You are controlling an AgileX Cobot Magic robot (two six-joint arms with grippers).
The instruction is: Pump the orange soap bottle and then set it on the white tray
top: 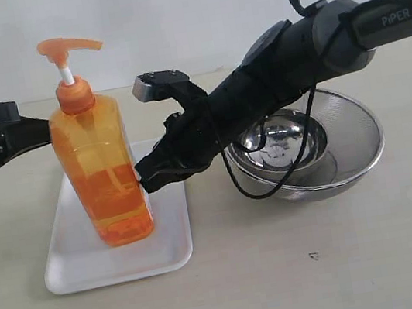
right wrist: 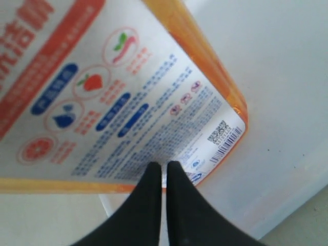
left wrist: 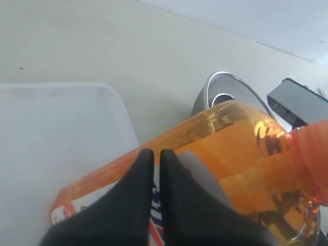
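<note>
The orange soap bottle (top: 103, 171) stands upright on the white tray (top: 74, 261), its pump head (top: 64, 47) raised on the white stem. My left gripper (top: 46, 133) is shut, its tips at the bottle's left side near the shoulder, with nothing between the fingers. In the left wrist view the shut gripper (left wrist: 154, 152) points at the bottle (left wrist: 241, 148) above the tray (left wrist: 51, 133). My right gripper (top: 144, 181) is shut too, its tips against the bottle's lower right side. The right wrist view shows that gripper (right wrist: 163, 165) at the printed label (right wrist: 102, 87), with the tray (right wrist: 287, 102) beyond.
Two nested round steel bowls (top: 345, 140) sit right of the tray, under my right arm, which reaches across them. A bowl rim (left wrist: 225, 84) shows behind the bottle in the left wrist view. Bare beige table lies in front.
</note>
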